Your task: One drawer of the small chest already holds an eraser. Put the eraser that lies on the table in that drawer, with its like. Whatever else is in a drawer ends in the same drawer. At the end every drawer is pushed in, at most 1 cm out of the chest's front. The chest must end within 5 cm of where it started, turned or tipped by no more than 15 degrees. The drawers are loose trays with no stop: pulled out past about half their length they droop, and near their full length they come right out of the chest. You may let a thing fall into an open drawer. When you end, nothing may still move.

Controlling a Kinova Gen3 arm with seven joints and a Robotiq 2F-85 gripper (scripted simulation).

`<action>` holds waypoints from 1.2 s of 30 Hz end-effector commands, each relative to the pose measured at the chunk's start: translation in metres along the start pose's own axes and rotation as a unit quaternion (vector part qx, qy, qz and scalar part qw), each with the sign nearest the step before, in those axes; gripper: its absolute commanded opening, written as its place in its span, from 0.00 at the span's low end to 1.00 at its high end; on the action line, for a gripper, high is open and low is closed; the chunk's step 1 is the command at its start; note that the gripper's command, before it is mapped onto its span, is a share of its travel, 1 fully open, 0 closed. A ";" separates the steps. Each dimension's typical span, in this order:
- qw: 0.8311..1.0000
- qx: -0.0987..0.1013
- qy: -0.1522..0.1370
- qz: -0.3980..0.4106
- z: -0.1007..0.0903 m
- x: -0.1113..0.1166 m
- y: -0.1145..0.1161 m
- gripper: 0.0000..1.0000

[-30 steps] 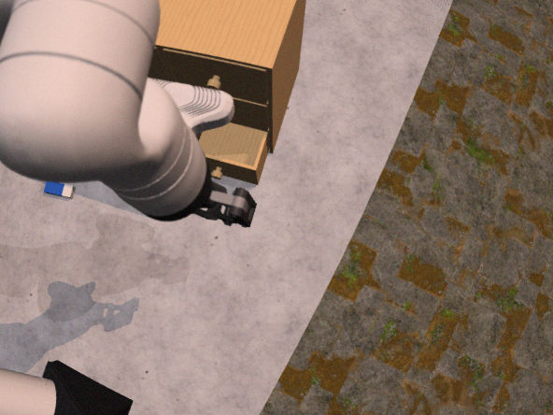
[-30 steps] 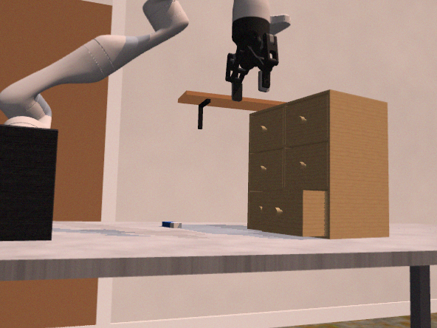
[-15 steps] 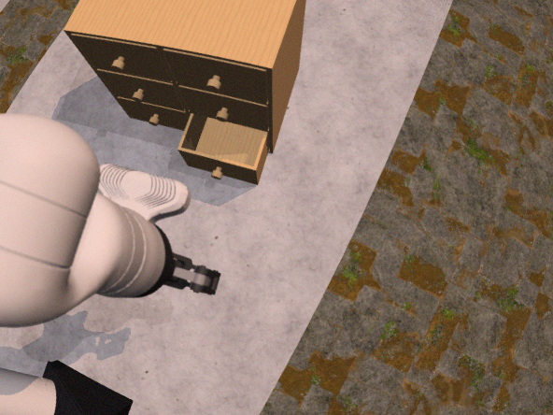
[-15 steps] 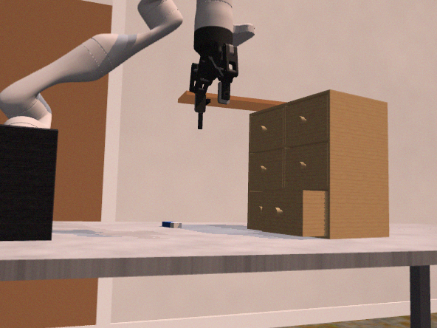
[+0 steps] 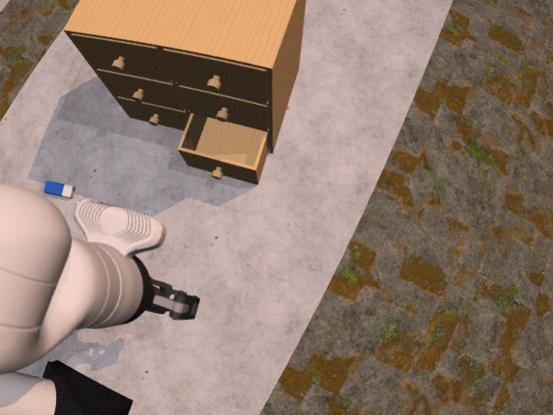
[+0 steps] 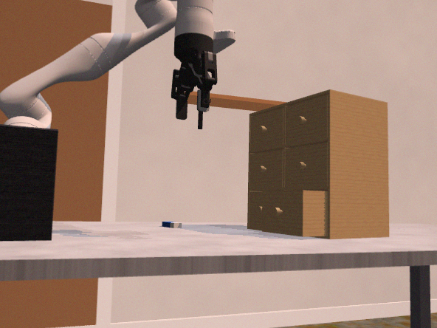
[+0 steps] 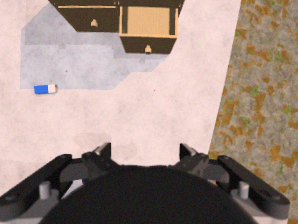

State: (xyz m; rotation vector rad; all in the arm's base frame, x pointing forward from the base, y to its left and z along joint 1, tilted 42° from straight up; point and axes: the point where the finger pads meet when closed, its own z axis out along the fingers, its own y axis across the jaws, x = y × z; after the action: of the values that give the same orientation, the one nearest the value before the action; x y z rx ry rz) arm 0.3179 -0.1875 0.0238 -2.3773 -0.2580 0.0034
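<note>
Top view puts your blue-and-white eraser (image 5: 58,189) (image 6: 171,224) (image 7: 45,89) flat on the table (image 5: 262,262) (image 6: 221,245) (image 7: 150,115), at the edge of the shadow (image 5: 131,154) (image 7: 70,60) in front of the six-drawer chest (image 5: 187,28) (image 6: 358,166) (image 7: 95,12). Its blue sleeve is at the picture's left and its white end at the right.

You have the bottom drawer on the right, as you face the chest, standing partway out (image 5: 233,170) (image 6: 314,213) (image 7: 135,45), with its round knob (image 5: 217,173) (image 6: 278,210) (image 7: 148,49) on the front. From above you can see much of its wooden floor; the stretch inside the chest is hidden from you. The other five drawer fronts sit in line with the chest's face, and the chest stands upright.

Your Robotiq gripper (image 5: 191,307) (image 6: 190,120) (image 7: 145,150) hangs high over the table, pointing down, its two fingers spread wide apart with nothing between them. In the wrist view you find the eraser ahead and to the left of the fingers, well apart from them. Behind you, so to speak, the arm (image 5: 33,271) (image 6: 88,55) rises from its black pedestal (image 5: 93,393) (image 6: 27,185).

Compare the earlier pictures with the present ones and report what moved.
The open, empty hand has drawn back from the chest, toward the black pedestal. Nothing was visibly grasped or released. The pulled-out bottom drawer, the chest and the eraser stayed put.
</note>
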 end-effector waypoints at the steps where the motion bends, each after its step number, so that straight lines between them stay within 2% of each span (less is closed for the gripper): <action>1: 1.000 -0.004 0.003 -0.003 -0.002 -0.002 0.002 1.00; 13: 0.999 -0.008 0.054 -0.002 0.005 0.004 0.005 1.00; 20: 0.991 -0.007 0.133 -0.003 0.019 0.015 0.004 1.00; 27: 0.974 -0.006 0.228 -0.002 0.036 0.027 0.004 1.00; 29: 0.974 -0.006 0.228 -0.002 0.036 0.027 0.004 1.00; 36: 0.947 -0.006 0.321 -0.002 0.052 0.039 0.004 1.00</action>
State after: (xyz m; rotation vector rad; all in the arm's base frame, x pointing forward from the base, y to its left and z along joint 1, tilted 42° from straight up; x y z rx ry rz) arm 0.3580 -0.1488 -0.0055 -2.2696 0.0008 -0.6946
